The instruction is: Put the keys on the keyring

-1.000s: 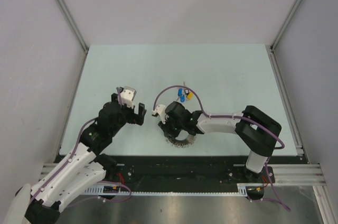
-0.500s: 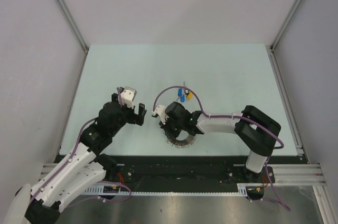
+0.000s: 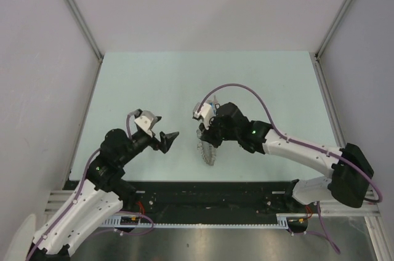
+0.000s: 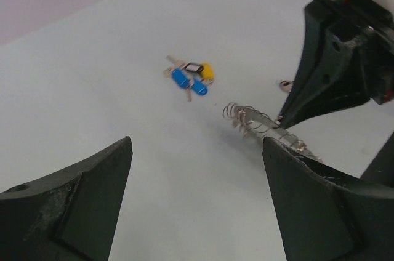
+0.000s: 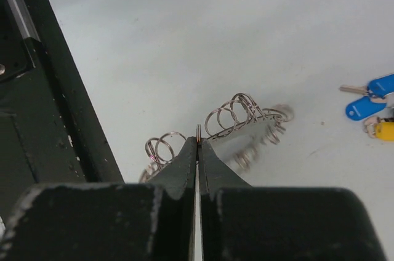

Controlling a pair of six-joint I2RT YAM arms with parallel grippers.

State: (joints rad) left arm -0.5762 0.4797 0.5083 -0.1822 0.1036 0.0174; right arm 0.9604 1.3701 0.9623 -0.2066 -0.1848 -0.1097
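Two arms angle inward: right gripper (image 5: 197, 148) pinches the tilted keyring (image 5: 245, 120), left gripper (image 4: 197, 145) gapes nearby.

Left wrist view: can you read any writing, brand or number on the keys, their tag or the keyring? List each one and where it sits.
No text can be read in any view.
On the keys: the black-rimmed tag has a pale face, too small to show any writing.
On the keyring: bare metal, with no marking visible.

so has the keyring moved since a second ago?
Yes. The keyring, pinched by the right gripper, is now tilted up on edge, shifted from the near edge of the table toward the keys.
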